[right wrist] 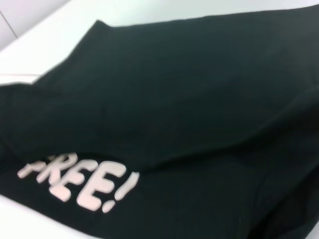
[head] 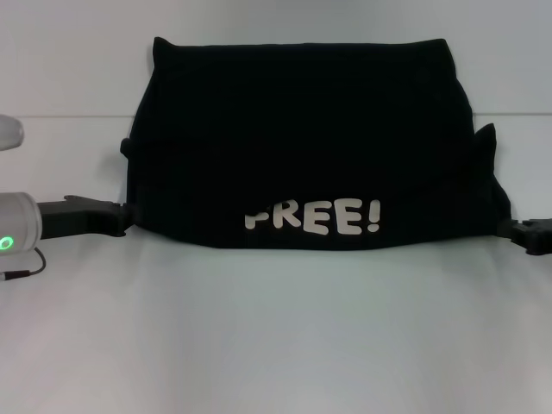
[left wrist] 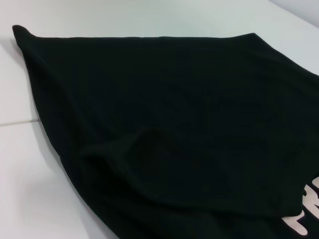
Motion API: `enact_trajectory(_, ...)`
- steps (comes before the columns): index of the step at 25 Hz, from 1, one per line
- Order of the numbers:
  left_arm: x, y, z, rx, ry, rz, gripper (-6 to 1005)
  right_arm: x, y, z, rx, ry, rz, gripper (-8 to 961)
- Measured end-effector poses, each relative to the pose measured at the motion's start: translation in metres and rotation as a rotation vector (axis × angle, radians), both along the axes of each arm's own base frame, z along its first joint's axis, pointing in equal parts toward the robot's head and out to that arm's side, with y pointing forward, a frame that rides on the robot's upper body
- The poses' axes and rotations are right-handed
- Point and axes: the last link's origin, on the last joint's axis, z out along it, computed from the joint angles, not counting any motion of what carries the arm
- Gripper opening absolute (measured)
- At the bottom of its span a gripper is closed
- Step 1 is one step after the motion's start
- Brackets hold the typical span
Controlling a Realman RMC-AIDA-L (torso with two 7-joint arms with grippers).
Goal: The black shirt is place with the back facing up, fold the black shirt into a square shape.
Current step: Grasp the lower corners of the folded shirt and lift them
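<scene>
white table (head: pixel 276 345), pale wall (head: pixel 69 52) perhaps behind

The black shirt (head: pixel 302 138) is soft matt cloth, lying in gentle folds, with white "FREE!" lettering (head: pixel 315 217) printed flat and smooth on it. The table (head: pixel 276 336) beneath is a smooth, matt white surface. The left gripper (head: pixel 121 216) and right gripper (head: pixel 522 231) look like matt black rigid plastic

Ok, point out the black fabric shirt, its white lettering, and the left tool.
Black fabric shirt (head: pixel 302 121): head view, plain upper panel.
White "FREE!" lettering (head: pixel 332 217): head view, middle letters.
Left tool (head: pixel 116 216): head view, tip at shirt's edge.
</scene>
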Motion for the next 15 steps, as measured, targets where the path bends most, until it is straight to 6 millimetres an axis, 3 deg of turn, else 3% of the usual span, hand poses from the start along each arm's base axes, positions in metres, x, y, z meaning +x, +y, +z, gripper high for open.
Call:
enact_trajectory(8,0.002,-0.016,0.014,-0.033,-0.072,0.019,1,0.015,-0.036,0.015,0.003,0.107,-0.007,-1)
enact_trajectory(15,-0.002,-0.051,0.035,-0.092,-0.247,0.031,1,0.026,-0.084,0.021,-0.014,0.206,0.041,-1)
